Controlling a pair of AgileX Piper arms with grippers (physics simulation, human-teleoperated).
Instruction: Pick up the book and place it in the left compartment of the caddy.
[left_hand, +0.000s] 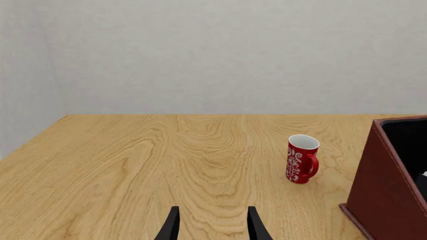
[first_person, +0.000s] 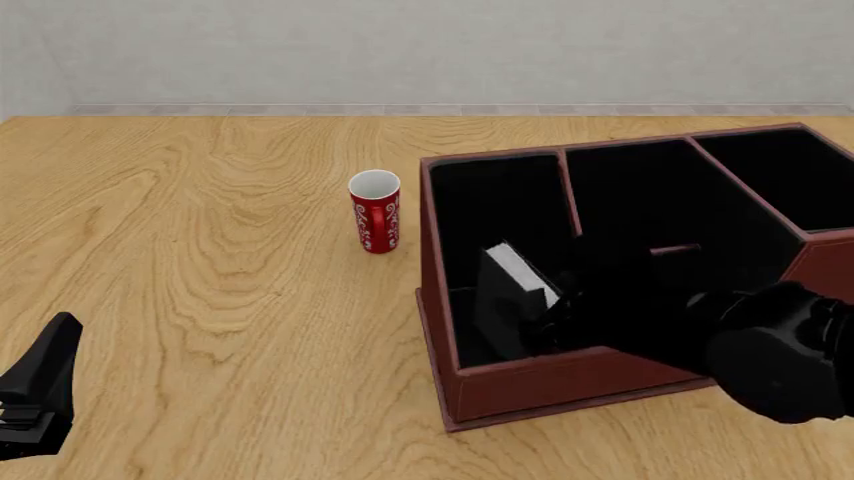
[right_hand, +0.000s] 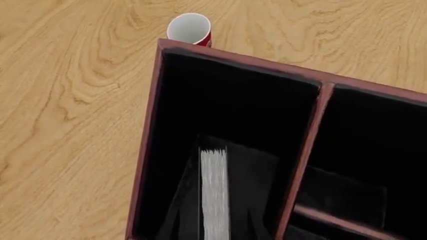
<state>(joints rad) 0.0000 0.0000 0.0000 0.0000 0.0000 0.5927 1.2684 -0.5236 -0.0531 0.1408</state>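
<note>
Having let go of the book (right_hand: 215, 192) w/ your right gripper (right_hand: 213, 227), you've got it inside the left compartment (first_person: 501, 215) of the caddy (first_person: 441, 330), spine-down-ish, white page edge facing the wrist cam, fingers open either side of it. It's prob stiff and fairly heavy, smooth covers, so grip across both covers, not the pages. Left gripper (left_hand: 212, 227) sits spread apart over bare table, red mug (left_hand: 302, 158) ahead of it.

The black book (first_person: 514, 295) with white page edges is standing tilted inside the left compartment (first_person: 501, 215) of the big red-brown caddy (first_person: 561, 385), at the right of the front picture.
</note>
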